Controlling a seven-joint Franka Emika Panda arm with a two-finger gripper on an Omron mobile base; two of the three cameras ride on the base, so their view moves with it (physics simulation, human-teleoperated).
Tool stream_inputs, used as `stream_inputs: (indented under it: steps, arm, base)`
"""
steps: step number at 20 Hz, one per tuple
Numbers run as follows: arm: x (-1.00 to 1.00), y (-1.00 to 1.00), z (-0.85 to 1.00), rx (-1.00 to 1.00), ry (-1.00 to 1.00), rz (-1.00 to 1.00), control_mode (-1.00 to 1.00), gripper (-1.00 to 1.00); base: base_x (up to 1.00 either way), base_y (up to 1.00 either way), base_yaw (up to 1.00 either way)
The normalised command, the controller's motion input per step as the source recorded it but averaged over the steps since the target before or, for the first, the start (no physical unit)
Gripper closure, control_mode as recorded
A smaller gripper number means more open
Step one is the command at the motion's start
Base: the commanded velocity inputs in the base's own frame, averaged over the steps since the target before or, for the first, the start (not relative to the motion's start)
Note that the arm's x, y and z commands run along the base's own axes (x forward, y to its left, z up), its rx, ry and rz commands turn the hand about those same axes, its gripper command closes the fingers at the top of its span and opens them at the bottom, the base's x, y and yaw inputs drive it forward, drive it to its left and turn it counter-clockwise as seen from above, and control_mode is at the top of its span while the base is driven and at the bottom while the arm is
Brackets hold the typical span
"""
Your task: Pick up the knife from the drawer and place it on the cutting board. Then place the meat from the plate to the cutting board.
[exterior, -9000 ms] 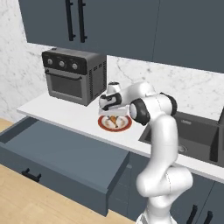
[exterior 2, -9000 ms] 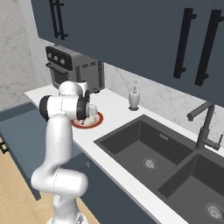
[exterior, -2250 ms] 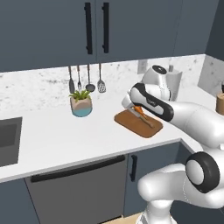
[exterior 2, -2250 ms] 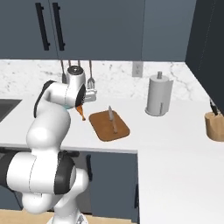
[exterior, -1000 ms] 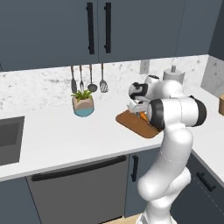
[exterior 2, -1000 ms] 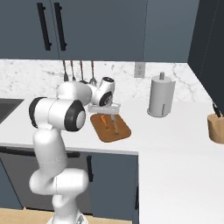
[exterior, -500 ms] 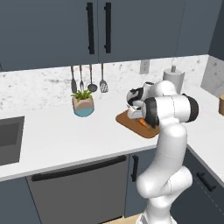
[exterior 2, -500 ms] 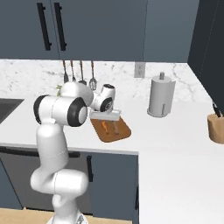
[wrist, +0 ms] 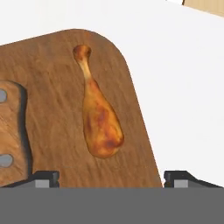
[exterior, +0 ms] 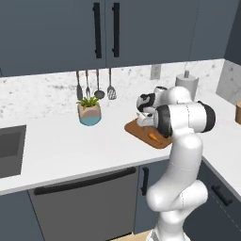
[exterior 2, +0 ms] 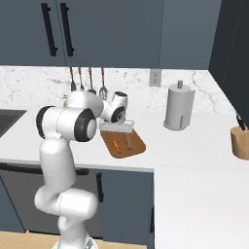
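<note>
One drumstick-shaped piece of meat [wrist: 99, 118] lies flat on the cutting board [wrist: 52, 87] in our hand view, its thin bone end pointing away from the camera and its thick orange-brown end nearest us. It rests close to the board's rounded far corner and near the board's edge toward the white desk [wrist: 183, 78]. At the left edge of that view we see what looks like the knife [wrist: 9, 131], a wood-toned handle with two pale rivets lying on the board beside the meat and apart from it (the blade is out of frame, so we cannot be sure).

The gripper [wrist: 111, 177] hangs just above the board with its jaws spread wide apart, one dark tip on either side of the meat's thick end, and nothing is held between them. In the left base view we see the gripper [exterior: 143, 118] hanging low over the cutting board [exterior: 136, 127], with the meat [exterior: 154, 137] showing as a small orange mark on the wood. From the right base view the gripper [exterior 2: 116, 130] sits over the cutting board [exterior 2: 137, 146] and the meat [exterior 2: 115, 144] lies beneath it.

Around the board we also note a small potted plant [exterior: 89, 111], a paper towel roll [exterior 2: 178, 108], hanging utensils [exterior: 94, 87] on the marble backsplash, and a tan knife block [exterior 2: 240, 140] far along the desk.
</note>
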Motion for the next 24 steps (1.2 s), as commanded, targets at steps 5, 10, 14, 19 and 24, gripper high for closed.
stream_inputs:
  steps: [5, 10, 14, 19, 24]
  arm:
    - [-0.96, 0.4, 0.66, -0.01, -0.19, 0.13, -1.0, -1.0]
    - [-1.0, 0.91, 0.54, -0.14, -0.1, 0.13, -1.0, -1.0]
    - [-1.0, 0.76, 0.37, -0.2, -0.17, 0.15, -1.0, -1.0]
    - [-1.0, 0.4, 0.37, -0.19, -0.21, 0.11, -1.0, -1.0]
    - [-0.92, 0.27, 0.12, -0.1, -0.09, 0.07, -1.0, -1.0]
  base:
    - [0.0, 0.0, 0.0]
    - [0.0, 0.0, 0.0]
    - [0.0, 0.0, 0.0]
    - [0.0, 0.0, 0.0]
    - [0.0, 0.0, 0.0]
